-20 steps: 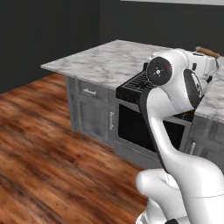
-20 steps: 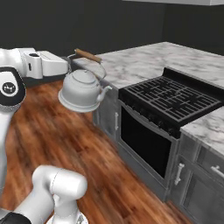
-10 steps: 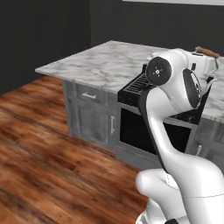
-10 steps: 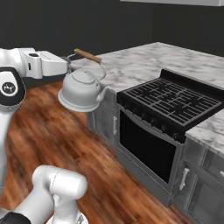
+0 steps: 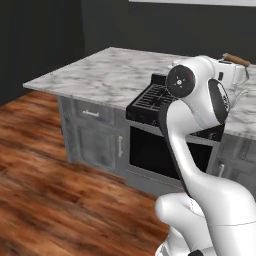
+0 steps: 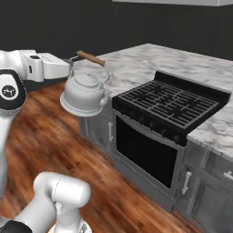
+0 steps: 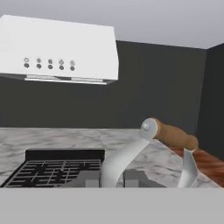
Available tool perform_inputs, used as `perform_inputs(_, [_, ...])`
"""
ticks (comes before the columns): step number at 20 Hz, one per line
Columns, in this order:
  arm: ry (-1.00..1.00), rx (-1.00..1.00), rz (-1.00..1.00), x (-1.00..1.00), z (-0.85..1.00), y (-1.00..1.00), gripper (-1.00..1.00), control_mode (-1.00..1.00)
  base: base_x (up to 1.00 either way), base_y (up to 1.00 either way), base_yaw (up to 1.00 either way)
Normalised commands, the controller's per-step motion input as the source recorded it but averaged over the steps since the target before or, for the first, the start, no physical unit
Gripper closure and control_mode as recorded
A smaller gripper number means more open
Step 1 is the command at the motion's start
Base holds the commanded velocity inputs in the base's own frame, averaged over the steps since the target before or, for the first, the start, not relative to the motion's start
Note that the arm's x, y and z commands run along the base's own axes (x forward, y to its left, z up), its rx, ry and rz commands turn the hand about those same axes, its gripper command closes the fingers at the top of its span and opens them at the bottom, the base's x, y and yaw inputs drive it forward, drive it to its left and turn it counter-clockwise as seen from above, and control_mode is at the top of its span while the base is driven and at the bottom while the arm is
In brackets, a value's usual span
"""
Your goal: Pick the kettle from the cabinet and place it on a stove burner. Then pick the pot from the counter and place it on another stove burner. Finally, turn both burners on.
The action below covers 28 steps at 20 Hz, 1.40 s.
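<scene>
Gripper (image 6: 72,67) closed on the kettle (image 6: 85,94) at the near end of its arched handle, held out level in the air. Kettle hung below and just beyond the fingers, upright, spout toward the stove, brown wooden grip (image 6: 91,58) angled above its lid. Carried clear of every surface, over the wooden floor (image 6: 54,132), to the side of the counter (image 6: 136,68) and short of the stove burners (image 6: 169,103). From the hand camera, finger tips (image 7: 91,179) rose at the bottom edge, with the silvery handle arm (image 7: 124,159) sweeping up between them to the wooden grip (image 7: 174,135), off to the right. Beyond it, the black grates (image 7: 57,170) lay low and left, the marble slab (image 7: 87,138) behind, a white range hood (image 7: 59,50) high on the dark wall. In the left base camera, kettle (image 5: 235,92) mostly hidden behind the arm, to the right of the cooktop.
</scene>
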Motion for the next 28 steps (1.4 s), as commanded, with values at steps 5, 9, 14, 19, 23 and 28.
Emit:
perform_inputs(5, [0.0,0.0,0.0,0.0,0.0,0.0,1.0,1.0,0.42,0.19,-0.26])
perform_inputs(9, [0.0,0.0,0.0,0.0,0.0,0.0,1.0,1.0,0.56,0.22,-0.23])
perform_inputs(14, [0.0,0.0,0.0,0.0,0.0,0.0,1.0,1.0,0.6,0.24,-0.21])
perform_inputs(19, [0.0,0.0,0.0,0.0,0.0,0.0,1.0,1.0,0.59,0.22,-0.2])
perform_inputs(23, [0.0,0.0,0.0,0.0,0.0,0.0,1.0,1.0,0.56,0.2,-0.2])
perform_inputs(28, [0.0,0.0,0.0,0.0,0.0,0.0,1.0,1.0,0.52,0.16,-0.2])
